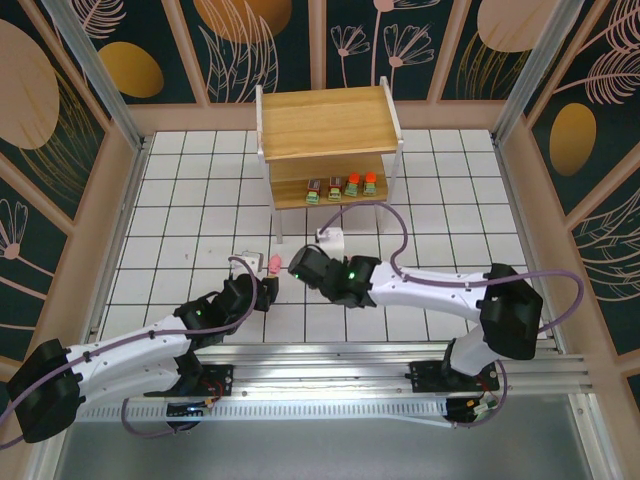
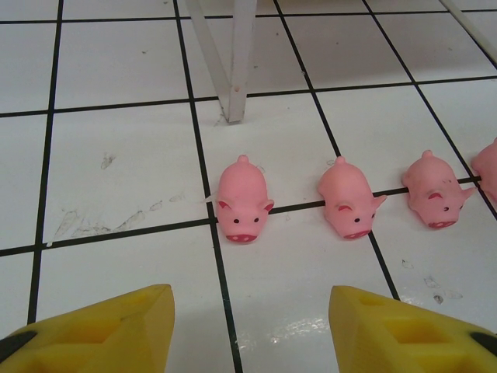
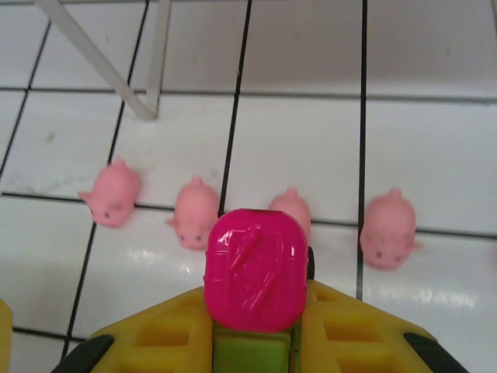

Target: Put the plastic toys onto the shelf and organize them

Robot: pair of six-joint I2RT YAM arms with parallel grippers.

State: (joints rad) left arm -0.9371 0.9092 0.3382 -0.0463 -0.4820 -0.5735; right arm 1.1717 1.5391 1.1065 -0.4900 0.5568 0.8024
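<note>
**Clerk:** Listing from the near edge. Item one: left pincer (image 2: 250,311), yellow pads standing well apart with nothing between them, poised over the table (image 2: 116,62) just short of the pig row.

**Checker:** Item two?

**Clerk:** Right pincer (image 3: 256,342), closed on one blocky toy (image 3: 255,268) with a glossy pink top and a green base. The pads grip the base sides and the top stands clear above them.

**Checker:** Handling note?

**Clerk:** Judged to be hard moulded plastic: very light, stiff, and smooth enough to twist if pinched off-centre. The flat base sides are the sound hold. It should stand unaided if set down square.

**Checker:** Next out.

**Clerk:** Pink pigs (image 2: 241,200), five counted, on the table in a left-to-right row. Snouts face near and the pigs stand apart from one another. The leftmost lies just near of the shelf leg (image 2: 233,78).

**Checker:** Handling?

**Clerk:** Rounded and tapered, and they look rubbery, so probably a little yielding. Light. A grip at snout or rump would likely squirt one out. Take each across the flanks at mid-body, where it is widest. The gaps between neighbours look enough to admit a pad.

**Checker:** Farthest entry.

**Clerk:** Shelf (image 1: 325,120), at the far middle of the table, two wooden tiers on a white frame. The lower tier holds four blocky toys (image 1: 342,187) in a row towards its right end. The left part of that tier and the whole top board are bare.
</note>
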